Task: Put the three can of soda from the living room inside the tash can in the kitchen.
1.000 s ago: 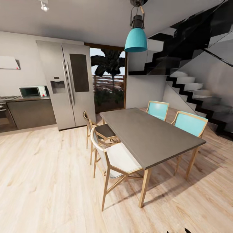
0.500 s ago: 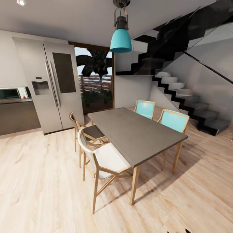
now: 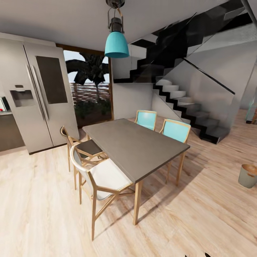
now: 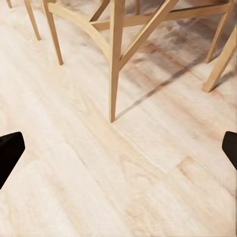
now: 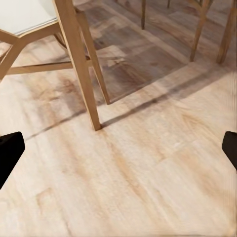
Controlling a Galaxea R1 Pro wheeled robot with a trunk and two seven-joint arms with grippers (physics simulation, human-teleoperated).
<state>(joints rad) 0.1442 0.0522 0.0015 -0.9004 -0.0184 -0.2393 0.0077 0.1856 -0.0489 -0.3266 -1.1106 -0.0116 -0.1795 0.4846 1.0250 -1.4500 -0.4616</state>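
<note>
Kitchen: one tash can (image 3: 247, 175), perhaps four chairs (image 3: 101, 178).

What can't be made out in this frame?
- Trash can: head view, small at the right edge; its contents can't be seen.
- Fridge: head view, left side cut off by the frame edge.
- Left gripper and right gripper: wrist views, fingertips clipped by the side edges, wide apart, nothing between them.

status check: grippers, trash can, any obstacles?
Left gripper and right gripper open, nothing held. Tash can on the floor at head view's right edge. Dining table and chairs stand ahead to its left.
</note>
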